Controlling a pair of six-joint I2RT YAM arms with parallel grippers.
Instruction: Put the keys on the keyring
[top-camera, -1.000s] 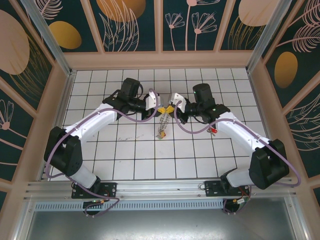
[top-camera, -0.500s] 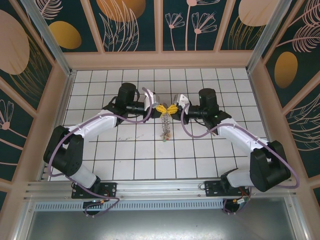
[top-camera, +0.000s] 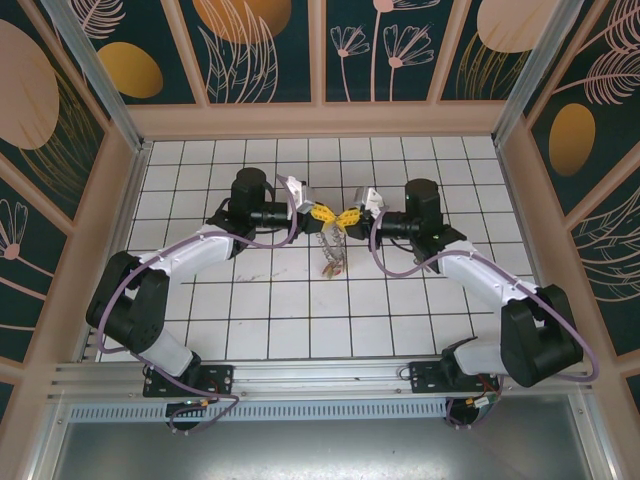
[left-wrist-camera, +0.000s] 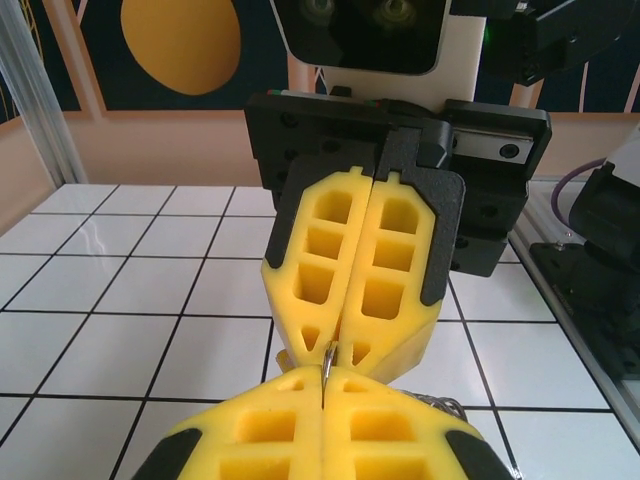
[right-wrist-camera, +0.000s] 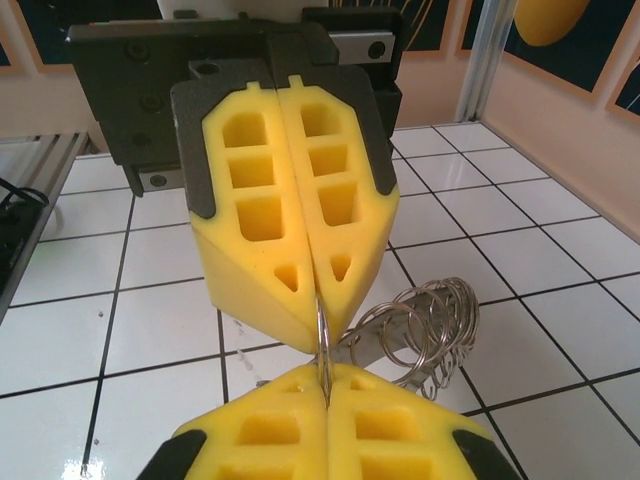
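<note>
Bench (top-camera: 250, 320) middle: above it, left fingers (top-camera: 319, 213) and right fingers (top-camera: 348, 218) meet tip to tip, both clamped on the keyring (top-camera: 332, 250). You likely hold thin, springy, slippery wire, so pinch it near the tips. Its long axis droops from the grip toward the arm bases.

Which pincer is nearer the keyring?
Neither: the left pincer and the right pincer both pinch the keyring wire, tip to tip, with its coils bunched beside their tips.
</note>
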